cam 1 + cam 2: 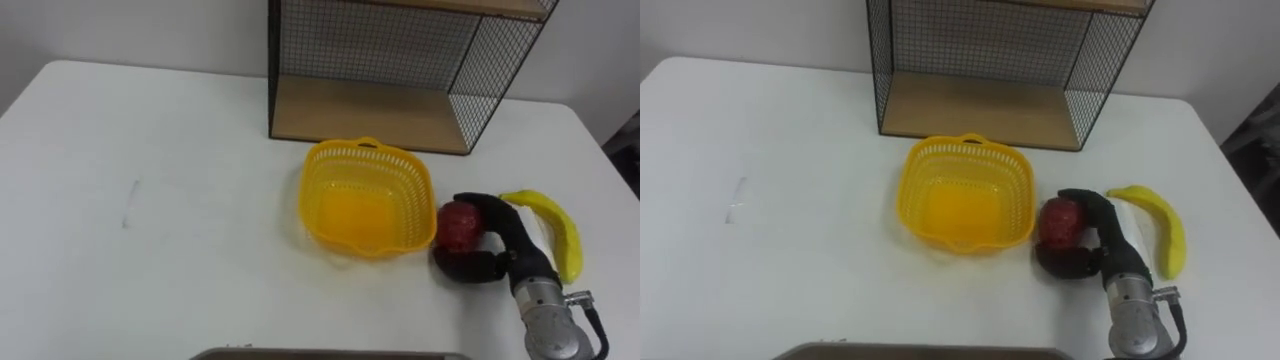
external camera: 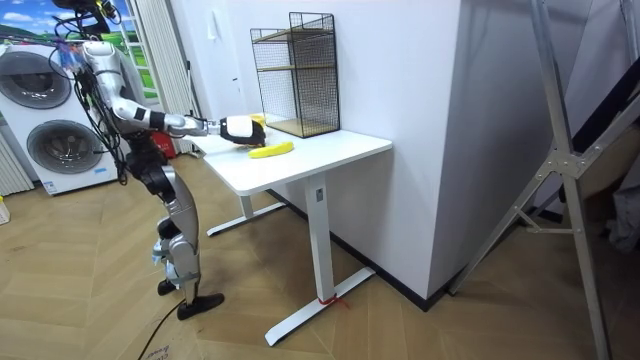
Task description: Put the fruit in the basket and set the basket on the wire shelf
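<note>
Red apple (image 1: pixel 460 227) sits near the right edge of the tabletop (image 1: pixel 150 150), just beside the empty yellow basket (image 1: pixel 312 200), my right hand (image 1: pixel 506 245) curled round it, presumably for the lift in; banana (image 1: pixel 556 228) lies nearer that edge.

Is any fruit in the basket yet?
No, the apple is beside the basket, between the right hand's closing fingers.

The 2 eye views look down from my head over the whole table, the right hand (image 1: pixel 505 250) closing round the apple (image 1: pixel 460 227); the room view, far to its right, shares the table (image 2: pixel 335 150).
</note>
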Tool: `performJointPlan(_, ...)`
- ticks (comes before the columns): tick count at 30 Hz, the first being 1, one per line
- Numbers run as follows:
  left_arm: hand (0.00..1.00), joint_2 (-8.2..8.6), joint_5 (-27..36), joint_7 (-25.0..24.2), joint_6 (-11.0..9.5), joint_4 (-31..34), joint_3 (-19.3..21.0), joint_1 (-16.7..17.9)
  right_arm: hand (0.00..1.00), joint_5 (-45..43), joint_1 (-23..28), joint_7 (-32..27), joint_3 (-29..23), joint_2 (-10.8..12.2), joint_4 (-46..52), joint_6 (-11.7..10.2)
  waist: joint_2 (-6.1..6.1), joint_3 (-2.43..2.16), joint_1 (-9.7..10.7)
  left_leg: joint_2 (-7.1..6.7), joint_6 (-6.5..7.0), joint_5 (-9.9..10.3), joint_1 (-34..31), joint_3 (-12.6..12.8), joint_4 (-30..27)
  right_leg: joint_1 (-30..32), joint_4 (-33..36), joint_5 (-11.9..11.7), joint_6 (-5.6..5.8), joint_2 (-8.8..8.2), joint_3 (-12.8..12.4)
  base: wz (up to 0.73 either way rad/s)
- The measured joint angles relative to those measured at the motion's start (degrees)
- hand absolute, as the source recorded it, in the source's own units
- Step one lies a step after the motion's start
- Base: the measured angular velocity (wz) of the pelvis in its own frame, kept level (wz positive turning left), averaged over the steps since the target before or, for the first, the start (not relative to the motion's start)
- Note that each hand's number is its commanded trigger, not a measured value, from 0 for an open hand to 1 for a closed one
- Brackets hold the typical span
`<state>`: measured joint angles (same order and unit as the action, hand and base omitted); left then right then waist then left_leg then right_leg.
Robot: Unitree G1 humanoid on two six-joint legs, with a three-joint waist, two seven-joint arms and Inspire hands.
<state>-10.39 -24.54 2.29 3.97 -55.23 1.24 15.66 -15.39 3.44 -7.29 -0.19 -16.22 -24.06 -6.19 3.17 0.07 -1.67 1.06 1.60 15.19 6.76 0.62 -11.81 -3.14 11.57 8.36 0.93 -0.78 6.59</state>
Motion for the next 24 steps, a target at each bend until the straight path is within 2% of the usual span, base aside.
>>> performJointPlan(4,0.0,0.01,-0.01,0.0,0.01,0.0,-0.01,-0.11,1.0,-1.22,-1.82,-0.69,-0.09,-1.14,-2.27,0.45,-0.01,0.0,-0.27,0.04,-0.16,-0.09,0.0,-0.94,0.01,-0.41,-0.12,0.0,0.0,0.0,0.9,0.12)
performJointPlan(6,0.0,0.01,-0.01,0.02,0.08,0.0,0.0,-0.11,1.0,-1.35,-1.73,-0.72,-0.09,-1.11,-2.27,0.86,0.0,0.0,-0.31,0.06,-0.21,-0.12,0.04,-1.3,0.04,-0.79,-0.54,0.0,0.0,0.0,1.32,0.11)
performJointPlan(12,0.0,-0.01,0.0,1.13,0.59,-0.02,0.06,-0.19,1.0,-0.29,-1.03,-0.67,-0.17,-0.32,-2.22,0.28,0.13,0.02,-0.15,0.07,-0.25,-0.15,0.53,-1.33,0.1,-1.47,-0.95,0.0,0.0,0.01,1.31,0.01)
performJointPlan(24,0.0,-0.05,-0.36,1.75,0.61,0.03,-0.23,-0.38,1.0,10.78,-0.39,-0.08,-1.19,1.09,1.63,1.57,-0.57,-0.03,0.04,0.05,-0.27,-0.14,0.76,-1.01,0.27,-1.46,-1.0,-0.02,-0.03,0.13,0.75,-0.02)
